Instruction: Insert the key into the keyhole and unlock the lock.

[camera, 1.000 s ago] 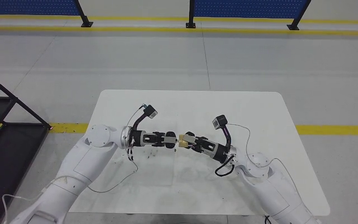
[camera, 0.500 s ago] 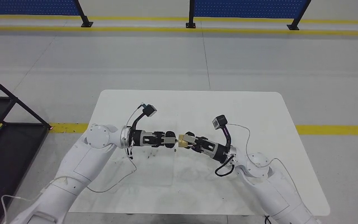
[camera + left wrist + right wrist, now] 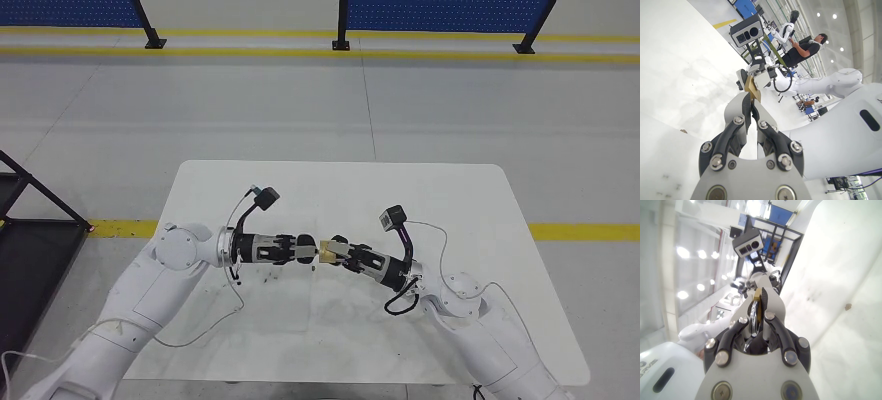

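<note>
Meeting tip to tip above the middle of the white table [image 3: 450,200], the two arms hold their claws in one line, clear of the tabletop. The right gripper [image 3: 757,300] is clamped on the brass lock [image 3: 753,90], its pads on the two flat faces. The chrome shackle [image 3: 754,315] points back between the fingers toward the wrist, and its lower part is lost in the dark between the finger links.

The left gripper [image 3: 750,99] comes at the lock from the opposite side. Its black pads [image 3: 745,106] are pressed almost together, with their tips right at the lock's near edge. Whatever thin thing sits between them is covered by the pads, so the key cannot be made out, nor can the keyhole or whether anything has entered it.

From above, the lock shows as a small yellowish patch between the two claws, mostly covered by their fingers. A small brownish speck [image 3: 847,307] lies on the table off to one side.
</note>
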`<state>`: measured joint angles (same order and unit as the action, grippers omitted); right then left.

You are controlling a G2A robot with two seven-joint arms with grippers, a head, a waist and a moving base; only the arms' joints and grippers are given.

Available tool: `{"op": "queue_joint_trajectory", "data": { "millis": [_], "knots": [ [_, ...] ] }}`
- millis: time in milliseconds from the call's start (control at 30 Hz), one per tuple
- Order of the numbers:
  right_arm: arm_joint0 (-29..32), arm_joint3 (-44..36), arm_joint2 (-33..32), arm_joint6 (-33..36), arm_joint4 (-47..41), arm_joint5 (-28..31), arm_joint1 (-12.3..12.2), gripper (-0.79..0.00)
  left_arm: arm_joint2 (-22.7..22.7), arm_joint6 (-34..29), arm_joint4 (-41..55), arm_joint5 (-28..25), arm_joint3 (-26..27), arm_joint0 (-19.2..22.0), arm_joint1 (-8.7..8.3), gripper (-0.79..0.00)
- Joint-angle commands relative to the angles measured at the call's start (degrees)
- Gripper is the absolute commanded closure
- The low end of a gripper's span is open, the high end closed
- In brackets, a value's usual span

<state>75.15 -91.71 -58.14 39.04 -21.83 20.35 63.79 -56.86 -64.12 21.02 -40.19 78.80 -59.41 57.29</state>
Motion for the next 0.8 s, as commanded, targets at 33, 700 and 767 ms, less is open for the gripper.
{"op": "queue_joint_trajectory", "data": {
  "millis": [33,700,767],
  "knots": [
    [0.0,0.0,0.0,0.0,0.0,0.0,0.0,0.0,0.1,1.57,-2.51,-1.54,0.17,-0.03,-0.25,0.0],
    [0.0,0.0,0.0,0.0,0.0,0.0,0.0,0.0,2.77,10.52,-9.27,-10.49,1.67,0.66,-2.55,0.0],
    [0.0,0.0,0.0,0.0,0.0,0.0,0.0,0.0,2.76,11.51,-10.64,-11.48,2.07,0.56,-2.81,0.0]
  ]
}}
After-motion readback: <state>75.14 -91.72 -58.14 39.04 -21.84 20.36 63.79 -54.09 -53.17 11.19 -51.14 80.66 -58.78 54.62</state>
